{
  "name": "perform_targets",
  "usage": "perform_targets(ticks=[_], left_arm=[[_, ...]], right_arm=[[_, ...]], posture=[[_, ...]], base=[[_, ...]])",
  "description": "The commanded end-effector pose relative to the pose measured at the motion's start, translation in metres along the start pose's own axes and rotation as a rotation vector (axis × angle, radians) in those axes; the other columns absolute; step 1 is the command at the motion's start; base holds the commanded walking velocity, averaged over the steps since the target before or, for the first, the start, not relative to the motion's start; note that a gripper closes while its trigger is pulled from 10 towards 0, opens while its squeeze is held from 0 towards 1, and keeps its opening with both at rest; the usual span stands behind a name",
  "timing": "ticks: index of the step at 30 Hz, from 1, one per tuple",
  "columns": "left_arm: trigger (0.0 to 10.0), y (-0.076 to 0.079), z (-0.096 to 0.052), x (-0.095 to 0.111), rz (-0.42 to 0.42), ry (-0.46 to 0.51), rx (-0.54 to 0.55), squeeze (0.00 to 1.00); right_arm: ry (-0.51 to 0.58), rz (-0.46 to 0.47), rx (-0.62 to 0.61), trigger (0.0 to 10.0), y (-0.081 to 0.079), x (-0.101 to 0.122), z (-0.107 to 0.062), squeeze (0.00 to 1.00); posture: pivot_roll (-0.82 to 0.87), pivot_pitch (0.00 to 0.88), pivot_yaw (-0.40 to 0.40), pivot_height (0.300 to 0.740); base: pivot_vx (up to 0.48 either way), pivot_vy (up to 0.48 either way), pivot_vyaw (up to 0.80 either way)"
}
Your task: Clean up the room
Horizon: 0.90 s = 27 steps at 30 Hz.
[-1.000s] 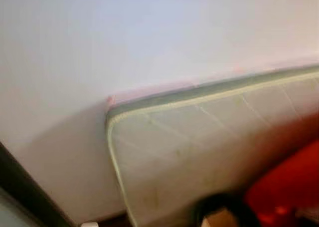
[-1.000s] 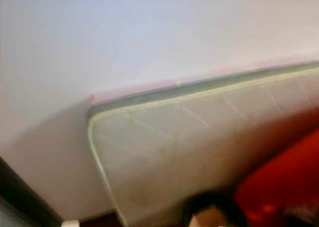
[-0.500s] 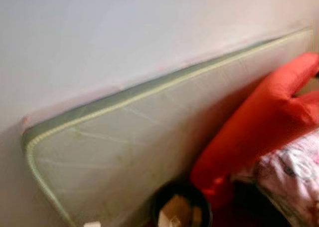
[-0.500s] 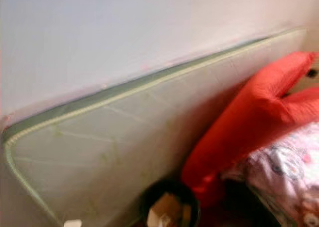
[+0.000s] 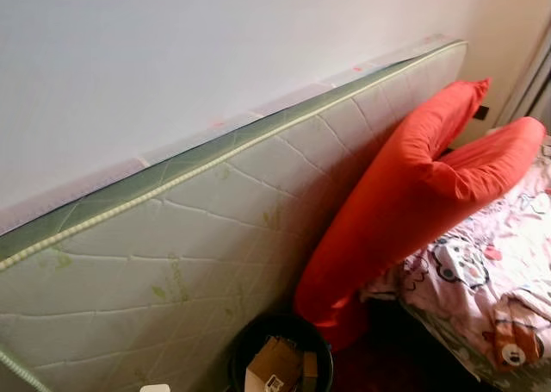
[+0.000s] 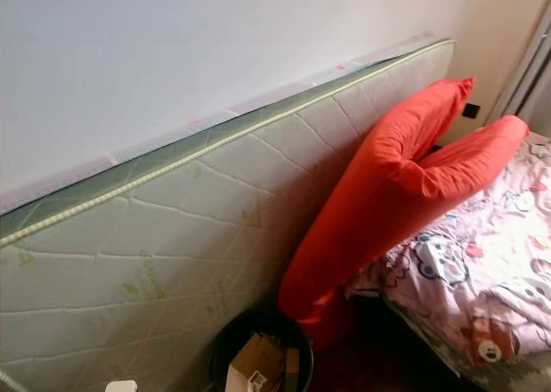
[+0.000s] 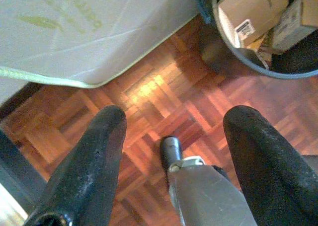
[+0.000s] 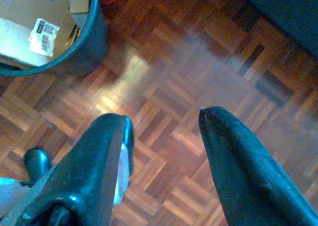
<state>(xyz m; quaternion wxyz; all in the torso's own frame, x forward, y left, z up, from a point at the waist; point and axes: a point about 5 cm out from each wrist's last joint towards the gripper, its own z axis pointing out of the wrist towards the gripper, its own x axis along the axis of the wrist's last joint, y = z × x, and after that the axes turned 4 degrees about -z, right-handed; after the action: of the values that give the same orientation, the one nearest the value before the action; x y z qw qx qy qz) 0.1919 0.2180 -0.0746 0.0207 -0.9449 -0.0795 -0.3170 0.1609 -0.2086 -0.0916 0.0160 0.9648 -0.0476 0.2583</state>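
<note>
- A quilted white mattress with a green edge is seen standing on its long side, leaned against the white wall.
- A long red pillow is propped against the mattress face; its upper part is folded over onto the bed, which is covered with a pink patterned sheet.
- A dark round bin is noted on the floor at the foot of the mattress, just beside the lower end of the red pillow. Cardboard boxes are seen inside it.
- Left claw: held above the parquet floor near the mattress corner and the bin; fingers spread wide, nothing gripped.
- Right claw: held over bare parquet, with the bin near it; fingers apart, nothing gripped.
</note>
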Motion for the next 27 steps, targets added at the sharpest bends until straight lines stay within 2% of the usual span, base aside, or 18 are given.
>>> perform_targets(ticks=[1,4,19,27], left_arm=[[10.0,-0.0009,-0.001,-0.0076,-0.004,-0.032,0.001,0.0],[10.0,-0.0011,-0.001,-0.0075,-0.004,-0.032,0.001,0.0],[10.0,-0.0035,-0.0013,-0.0074,0.004,-0.033,0.006,0.0],[10.0,-0.0028,-0.0011,-0.0069,0.004,-0.032,0.006,0.0]], right_arm=[[0.007,0.017,-0.009,10.0,0.0009,0.0005,-0.0001,0.0],[0.003,0.007,-0.004,10.0,0.0004,0.0005,0.0,0.0],[-0.004,0.002,0.003,10.0,-0.0017,-0.0004,0.0002,0.0],[0.012,0.035,-0.004,10.0,-0.0013,0.0007,0.0002,0.0]], posture=[[0.01,0.0,-0.013,0.74],[0.01,0.0,-0.012,0.74],[0.02,0.0,-0.005,0.74],[0.01,0.0,-0.007,0.74]], base=[[0.0,-0.472,0.0],[0.0,-0.472,-0.21],[0.0,-0.472,-0.72],[0.0,-0.472,-0.12]])
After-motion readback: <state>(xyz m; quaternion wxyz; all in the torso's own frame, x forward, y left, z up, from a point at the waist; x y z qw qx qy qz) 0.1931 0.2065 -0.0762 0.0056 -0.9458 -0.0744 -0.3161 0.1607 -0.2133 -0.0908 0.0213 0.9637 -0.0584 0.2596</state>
